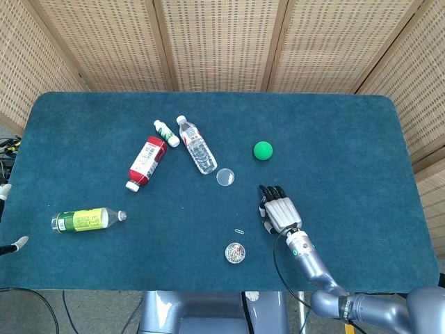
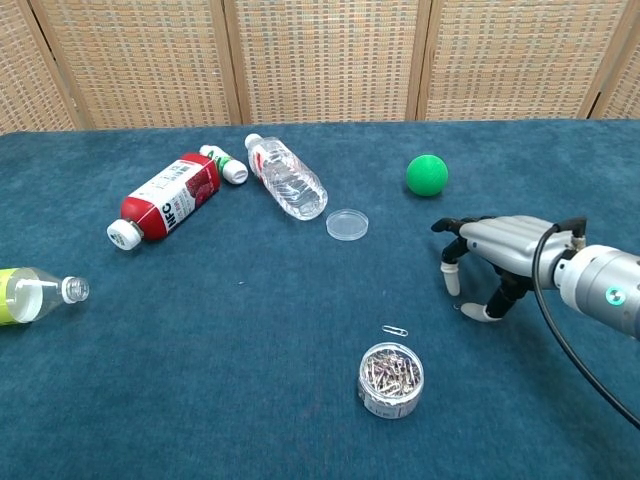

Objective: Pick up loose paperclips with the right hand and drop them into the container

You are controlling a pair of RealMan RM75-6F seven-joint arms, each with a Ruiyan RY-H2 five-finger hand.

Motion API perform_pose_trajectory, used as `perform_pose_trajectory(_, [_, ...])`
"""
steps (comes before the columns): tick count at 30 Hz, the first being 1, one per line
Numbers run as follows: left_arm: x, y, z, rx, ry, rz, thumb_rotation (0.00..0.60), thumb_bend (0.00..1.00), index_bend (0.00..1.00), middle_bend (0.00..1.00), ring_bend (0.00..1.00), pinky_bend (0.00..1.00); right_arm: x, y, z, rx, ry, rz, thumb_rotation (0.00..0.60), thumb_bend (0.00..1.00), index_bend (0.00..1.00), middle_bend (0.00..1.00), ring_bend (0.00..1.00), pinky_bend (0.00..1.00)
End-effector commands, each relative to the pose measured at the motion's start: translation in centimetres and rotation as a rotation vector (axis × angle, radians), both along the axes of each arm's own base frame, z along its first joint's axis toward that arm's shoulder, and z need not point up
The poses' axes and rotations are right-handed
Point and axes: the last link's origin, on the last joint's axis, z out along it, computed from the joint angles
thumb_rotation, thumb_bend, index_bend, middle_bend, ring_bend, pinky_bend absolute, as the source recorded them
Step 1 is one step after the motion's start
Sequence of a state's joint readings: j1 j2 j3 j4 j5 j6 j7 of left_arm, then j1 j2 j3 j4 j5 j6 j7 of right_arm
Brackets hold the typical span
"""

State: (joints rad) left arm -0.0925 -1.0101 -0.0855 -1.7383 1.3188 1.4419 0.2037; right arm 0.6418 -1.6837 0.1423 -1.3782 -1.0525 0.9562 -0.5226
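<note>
Paperclip [image 2: 394,331] lies behind container [image 2: 391,380] (lid [image 2: 347,224] farther back).

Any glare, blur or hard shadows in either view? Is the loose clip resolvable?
Head view: even light, no glare, soft shadows; loose paperclip tiny but visible. Chest view: sharp, mild highlights on the right hand; the clip and the container contents resolve clearly.

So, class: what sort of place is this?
Probably a robot test setup rather than a home: a blue-covered table fenced by wicker screens, with stray bottles, a green ball, and cables trailing at the edge.
</note>
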Motion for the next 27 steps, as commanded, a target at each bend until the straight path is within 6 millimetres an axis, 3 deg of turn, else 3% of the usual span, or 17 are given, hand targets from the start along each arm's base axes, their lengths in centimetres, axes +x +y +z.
perform_pose_trajectory(1, [0.0,-0.01,-0.03,-0.002,0.0,0.0,0.6,0.0,0.0,0.0,0.0,0.0,-0.2,-0.01,0.03,0.001,0.005,-0.003,0.6,0.34,0.5,0.0,0.0,0.01])
perform_pose_trajectory(12, [0.08,-0.02,-0.04,-0.003,-0.001,-0.002,0.6,0.0,0.0,0.0,0.0,0.0,-0.61,0.27,-0.53,0.02,0.012,-0.007,0.6,0.34,0.51,0.0,0.0,0.01])
perform_pose_trajectory(27, [0.03,0.04,-0.16,-0.008,0.0,-0.001,0.6,0.0,0.0,0.0,0.0,0.0,-1.03,0.62,-0.75,0.033,0.025,0.003,0.6,0.39,0.67,0.0,0.0,0.01])
